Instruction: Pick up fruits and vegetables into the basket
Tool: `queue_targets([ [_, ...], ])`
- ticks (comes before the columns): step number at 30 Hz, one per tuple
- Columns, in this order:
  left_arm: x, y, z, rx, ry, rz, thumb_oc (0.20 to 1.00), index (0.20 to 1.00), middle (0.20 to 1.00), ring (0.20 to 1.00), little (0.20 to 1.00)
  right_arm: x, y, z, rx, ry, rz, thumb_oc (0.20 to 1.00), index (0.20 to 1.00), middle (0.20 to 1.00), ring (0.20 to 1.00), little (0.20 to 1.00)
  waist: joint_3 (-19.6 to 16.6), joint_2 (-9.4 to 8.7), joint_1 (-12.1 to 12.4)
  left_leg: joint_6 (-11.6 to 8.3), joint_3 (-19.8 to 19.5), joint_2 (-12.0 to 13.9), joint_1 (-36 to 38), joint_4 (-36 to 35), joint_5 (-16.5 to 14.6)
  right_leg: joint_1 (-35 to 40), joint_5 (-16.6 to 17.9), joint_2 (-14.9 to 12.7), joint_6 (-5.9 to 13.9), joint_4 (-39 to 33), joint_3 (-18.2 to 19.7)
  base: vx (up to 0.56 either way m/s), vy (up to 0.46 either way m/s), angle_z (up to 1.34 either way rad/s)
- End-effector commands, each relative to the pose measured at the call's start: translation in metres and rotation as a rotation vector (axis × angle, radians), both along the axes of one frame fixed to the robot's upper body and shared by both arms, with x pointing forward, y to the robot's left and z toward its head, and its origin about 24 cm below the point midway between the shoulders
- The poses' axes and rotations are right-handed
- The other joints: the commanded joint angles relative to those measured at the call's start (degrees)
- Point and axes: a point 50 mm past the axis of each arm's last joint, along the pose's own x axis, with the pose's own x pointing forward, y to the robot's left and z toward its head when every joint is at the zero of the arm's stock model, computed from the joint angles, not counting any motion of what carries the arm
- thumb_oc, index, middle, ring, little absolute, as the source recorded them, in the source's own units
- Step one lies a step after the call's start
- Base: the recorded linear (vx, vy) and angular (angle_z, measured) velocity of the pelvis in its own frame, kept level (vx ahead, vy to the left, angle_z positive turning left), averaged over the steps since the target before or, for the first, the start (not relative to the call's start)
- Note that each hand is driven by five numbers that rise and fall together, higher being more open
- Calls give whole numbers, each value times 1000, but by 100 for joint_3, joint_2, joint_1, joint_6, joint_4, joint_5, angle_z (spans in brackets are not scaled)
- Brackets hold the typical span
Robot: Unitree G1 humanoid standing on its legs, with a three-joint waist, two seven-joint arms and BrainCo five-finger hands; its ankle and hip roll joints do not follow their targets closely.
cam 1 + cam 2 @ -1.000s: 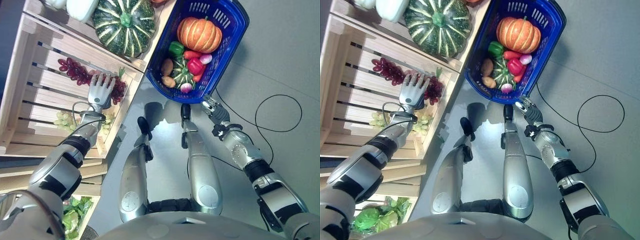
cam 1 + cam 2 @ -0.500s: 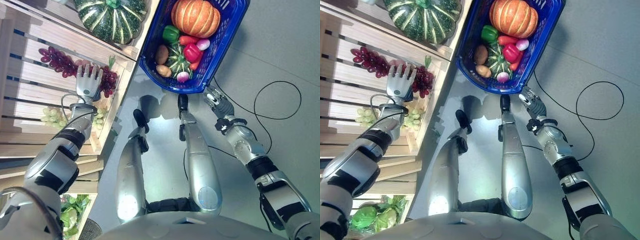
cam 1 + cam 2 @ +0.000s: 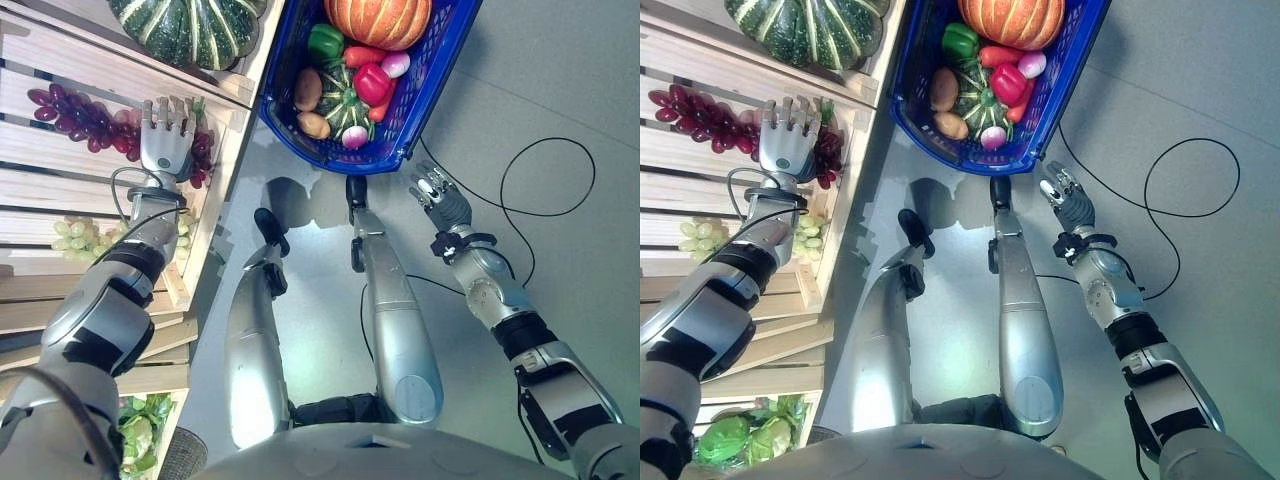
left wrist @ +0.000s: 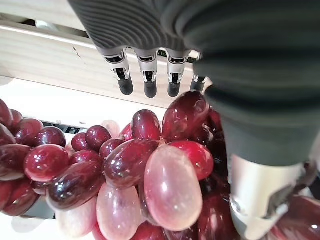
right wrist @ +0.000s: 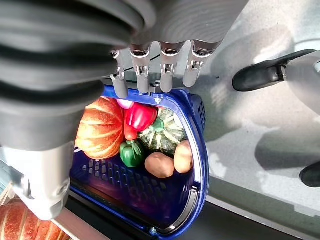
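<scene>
- A slatted wooden crate [image 3: 60, 190] fills the 9 to 11 o'clock side; grey floor [image 3: 560, 90] takes the rest, from 12 round to 5 o'clock.
- In the crate, red grapes [image 3: 85, 115] lie at 10 o'clock, with green grapes [image 3: 75, 235] below them at 9 o'clock.
- The left hand [image 3: 165, 145] rests over the right end of the red grapes, fingers straight and spread, not closed round the bunch; in the wrist view the fingertips [image 4: 147, 87] hang just above the berries.
- A big striped green squash [image 3: 185, 30] sits on the crate's upper shelf at 11 o'clock.
- Leafy greens [image 3: 145, 430] show at 7 o'clock.
- The blue basket [image 3: 420, 95] stands on the floor at 12 o'clock, just beside the crate's edge.
- It holds an orange pumpkin [image 3: 380, 18], green pepper [image 3: 324, 42], red pepper [image 3: 372, 84], small squash [image 3: 338, 105], two potatoes [image 3: 310, 92] and a radish [image 3: 396, 64].
- The right hand [image 3: 440, 195] hovers at 2 o'clock, near the basket's rim, fingers loosely open and empty.
</scene>
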Motion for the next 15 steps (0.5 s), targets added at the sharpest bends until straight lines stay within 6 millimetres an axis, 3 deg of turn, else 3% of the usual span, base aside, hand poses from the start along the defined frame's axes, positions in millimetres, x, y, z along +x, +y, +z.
queue_targets([
  [1,-10,32,3,31,14,130,1000,1000,1000,1000,1000,-11,4,4,52,-64,14,1000,1000,1000,1000,1000,-160,-80,-29,-149,-121,-194,-280,-47,243,-74,-535,320,213,707,-75,0,0,0],
  [15,-18,52,-16,-77,129,346,1000,1000,1000,1000,1000,-10,10,9,82,-95,25,1000,1000,1000,1000,1000,-160,-183,-46,-175,-174,-166,-471,20,261,-231,-517,339,216,750,-97,-1,-2,-1],
])
